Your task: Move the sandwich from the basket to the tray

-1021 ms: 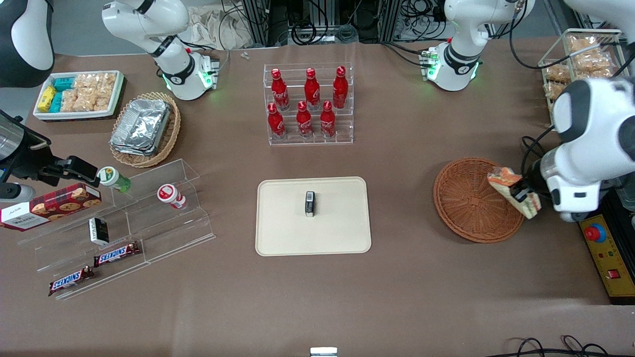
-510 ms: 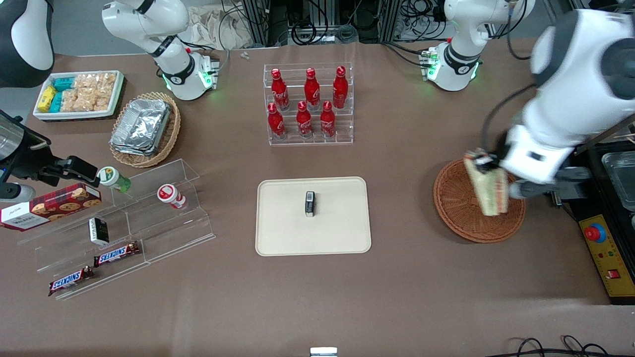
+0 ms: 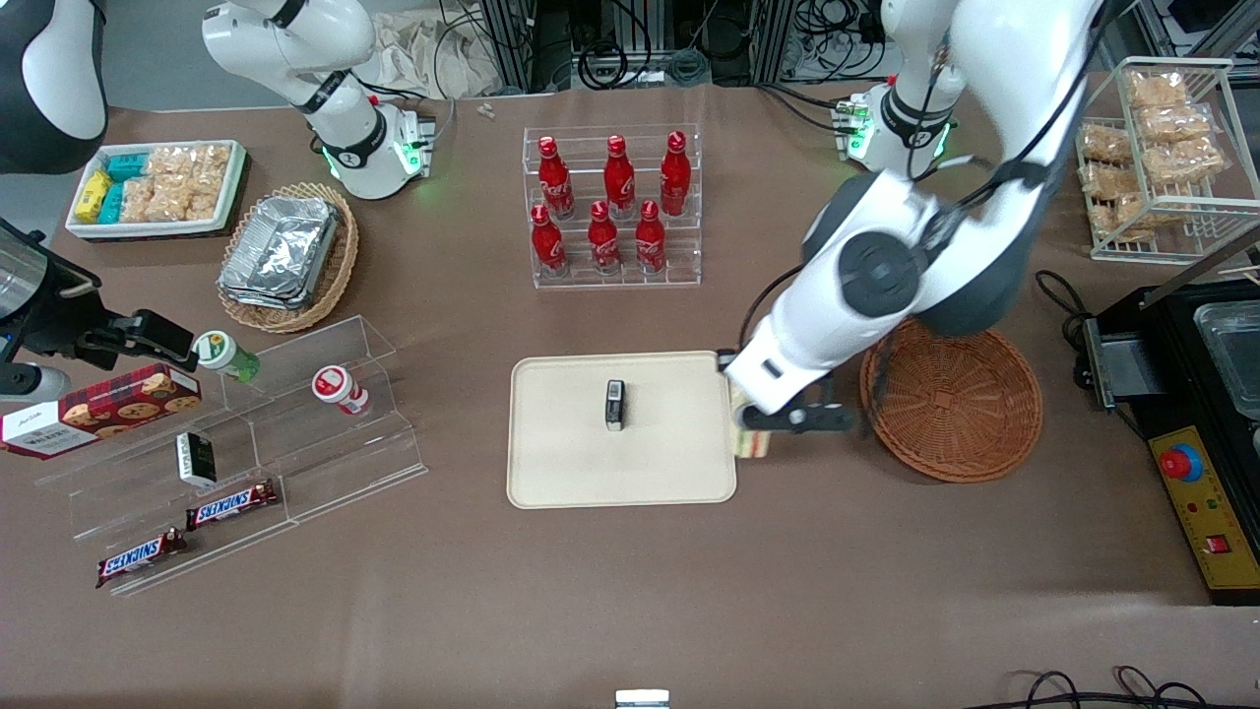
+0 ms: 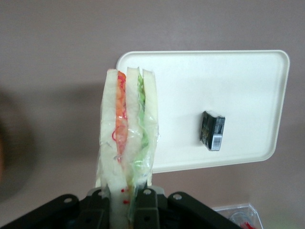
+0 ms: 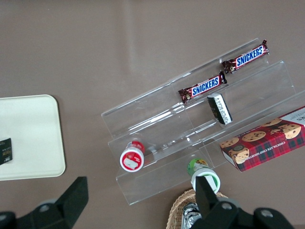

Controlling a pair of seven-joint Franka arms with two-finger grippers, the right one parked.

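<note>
My left gripper [image 3: 766,425] is shut on the sandwich [image 4: 127,129], a wrapped wedge of pale bread with orange-red and green layers. It hangs over the edge of the cream tray [image 3: 561,463] that faces the basket. Only the sandwich's lower edge [image 3: 750,445] peeks out under the arm in the front view. The reddish-brown wicker basket [image 3: 951,409] holds nothing and lies beside the tray, toward the working arm's end. The wrist view has the tray [image 4: 228,76] just past the sandwich, with a small black packet [image 4: 212,130] lying on it.
The black packet [image 3: 614,405] sits mid-tray. A clear rack of red bottles [image 3: 612,207] stands farther from the camera than the tray. Clear acrylic steps with snacks [image 3: 295,433] and a tan basket of foil trays [image 3: 285,254] lie toward the parked arm's end. A control box [image 3: 1206,502] sits by the basket.
The gripper has carried the sandwich from above the basket sideways to the tray's near edge. The basket now shows almost fully and has nothing in it.
</note>
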